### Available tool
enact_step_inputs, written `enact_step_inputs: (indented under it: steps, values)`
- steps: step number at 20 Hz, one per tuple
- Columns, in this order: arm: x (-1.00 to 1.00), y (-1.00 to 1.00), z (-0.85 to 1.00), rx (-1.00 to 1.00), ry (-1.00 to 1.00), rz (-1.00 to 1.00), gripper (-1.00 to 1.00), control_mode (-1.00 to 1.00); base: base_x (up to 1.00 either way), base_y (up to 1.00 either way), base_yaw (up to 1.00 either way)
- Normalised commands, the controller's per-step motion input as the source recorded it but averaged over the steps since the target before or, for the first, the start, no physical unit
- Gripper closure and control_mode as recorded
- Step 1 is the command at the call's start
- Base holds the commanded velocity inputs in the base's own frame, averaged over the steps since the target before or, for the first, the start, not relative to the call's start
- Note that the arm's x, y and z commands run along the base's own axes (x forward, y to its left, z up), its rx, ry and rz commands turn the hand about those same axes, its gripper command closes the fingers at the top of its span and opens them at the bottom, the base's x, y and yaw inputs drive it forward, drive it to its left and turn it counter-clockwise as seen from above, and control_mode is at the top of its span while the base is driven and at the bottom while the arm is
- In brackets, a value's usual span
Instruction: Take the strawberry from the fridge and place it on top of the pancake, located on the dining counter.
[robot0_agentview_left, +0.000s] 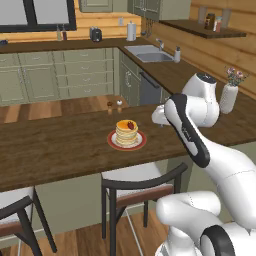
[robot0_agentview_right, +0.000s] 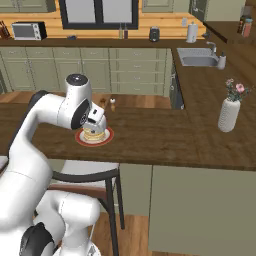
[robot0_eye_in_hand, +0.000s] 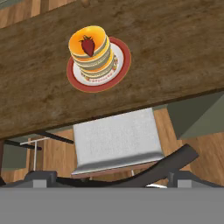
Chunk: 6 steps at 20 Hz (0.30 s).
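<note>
Even, soft rendered light; faint shadows under the bench (robot0_agentview_left: 60, 155); all views slightly coarse, no glare or blur.

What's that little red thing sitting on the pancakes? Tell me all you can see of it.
It is the strawberry, a tiny dark-red berry with a darker leafy tip, lying on its side on the top of the pancake stack, a little off centre. Only the top pancake touches it. The stack sits on a white plate with a red rim on the brown wooden dining counter. In the left base view it shows as a small red spot.
</note>
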Motion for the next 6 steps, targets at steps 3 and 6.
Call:
enact_step_inputs:
  steps: [3,6]
  values:
    - [-1.0,0.03,0.0,0.0,0.0,-0.05,-1.0,-1.0,0.0,0.0,0.0]
    - [-0.94,0.3,0.0,-0.02,0.01,-0.01,-1.0,-1.0,0.0,0.0,0.0]
